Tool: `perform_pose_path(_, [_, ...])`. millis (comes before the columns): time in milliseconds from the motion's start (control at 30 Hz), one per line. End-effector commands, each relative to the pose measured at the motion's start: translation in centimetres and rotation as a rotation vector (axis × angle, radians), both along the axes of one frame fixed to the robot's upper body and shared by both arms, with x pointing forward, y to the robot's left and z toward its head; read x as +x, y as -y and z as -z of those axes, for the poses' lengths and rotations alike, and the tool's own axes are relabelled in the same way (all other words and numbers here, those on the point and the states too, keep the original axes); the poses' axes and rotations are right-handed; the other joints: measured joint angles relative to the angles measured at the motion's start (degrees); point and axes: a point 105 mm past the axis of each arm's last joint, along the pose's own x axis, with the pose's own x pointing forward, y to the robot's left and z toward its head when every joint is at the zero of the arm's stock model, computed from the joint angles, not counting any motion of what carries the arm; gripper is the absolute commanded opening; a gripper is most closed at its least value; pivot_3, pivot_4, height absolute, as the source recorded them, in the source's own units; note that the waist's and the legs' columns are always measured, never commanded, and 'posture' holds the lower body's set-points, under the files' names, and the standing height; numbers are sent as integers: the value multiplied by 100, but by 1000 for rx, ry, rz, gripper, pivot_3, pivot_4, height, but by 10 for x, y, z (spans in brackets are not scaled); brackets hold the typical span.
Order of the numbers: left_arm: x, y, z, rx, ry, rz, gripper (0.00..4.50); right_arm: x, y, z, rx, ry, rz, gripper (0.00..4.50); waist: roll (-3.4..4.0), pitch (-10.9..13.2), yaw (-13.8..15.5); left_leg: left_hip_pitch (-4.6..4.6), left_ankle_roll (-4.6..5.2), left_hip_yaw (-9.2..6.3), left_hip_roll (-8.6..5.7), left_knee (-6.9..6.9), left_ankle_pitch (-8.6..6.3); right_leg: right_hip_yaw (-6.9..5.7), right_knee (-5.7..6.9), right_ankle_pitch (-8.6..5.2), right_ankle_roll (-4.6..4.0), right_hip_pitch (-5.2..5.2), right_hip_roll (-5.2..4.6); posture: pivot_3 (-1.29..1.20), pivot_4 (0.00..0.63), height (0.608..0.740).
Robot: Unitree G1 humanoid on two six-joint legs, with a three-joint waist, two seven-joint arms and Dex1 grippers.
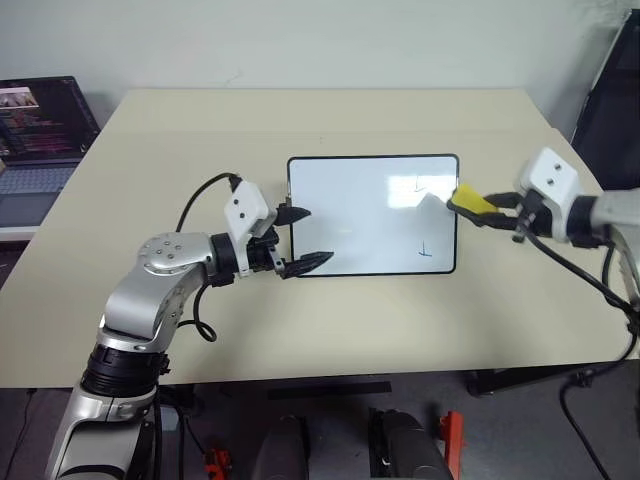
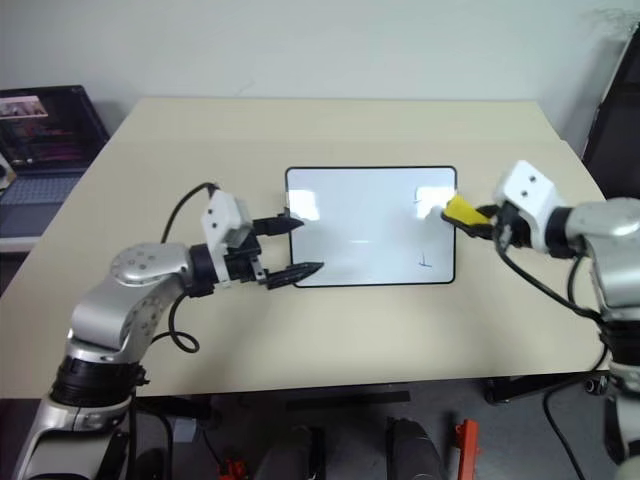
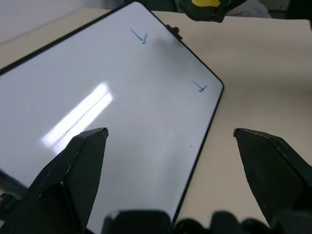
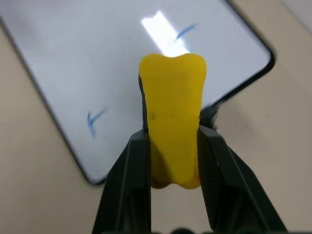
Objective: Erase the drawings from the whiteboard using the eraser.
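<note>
The small soft yellow eraser, pinched mid-body in the right gripper, looks light; the left gripper gapes at the glossy whiteboard's edge.

Whiteboard lies flat mid-counter. Drawings sit on its right end, one near the far corner, one near the near corner. Left end effector at board's left edge. Right end effector with eraser at right edge. Laptop far left, off the counter.

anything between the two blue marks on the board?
No. Between the drawings only bare whiteboard shows, with a glare streak, in the right wrist view.
</note>
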Motion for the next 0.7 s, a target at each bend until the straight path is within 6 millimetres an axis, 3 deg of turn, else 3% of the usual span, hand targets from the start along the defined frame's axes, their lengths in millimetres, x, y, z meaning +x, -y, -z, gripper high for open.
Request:
perform_pose_path(33, [-6, -5, -9, 29, 38, 24, 4500, -12, 11, -22, -32, 108, -13, 962, 1, 0, -11, 1, 0, 2, 0, 2, 0, 3, 1, 0, 3, 0, 0, 0, 150, 740])
perform_pose_path(233, [-4, -25, -5, 70, 23, -6, 4500, -17, 33, -23, -82, 134, 45, 962, 0, 0, -18, 18, -2, 10, 3, 27, 2, 13, 18, 2, 28, 16, 3, 0, 150, 740])
perform_pose_path(700, [-2, -28, -17, 90, 64, -9, 4500, -22, 32, -21, -93, 104, 16, 962, 1, 0, -3, 30, -2, 8, 3, 41, 2, 14, 31, 6, 18, 35, 4, 0, 150, 740])
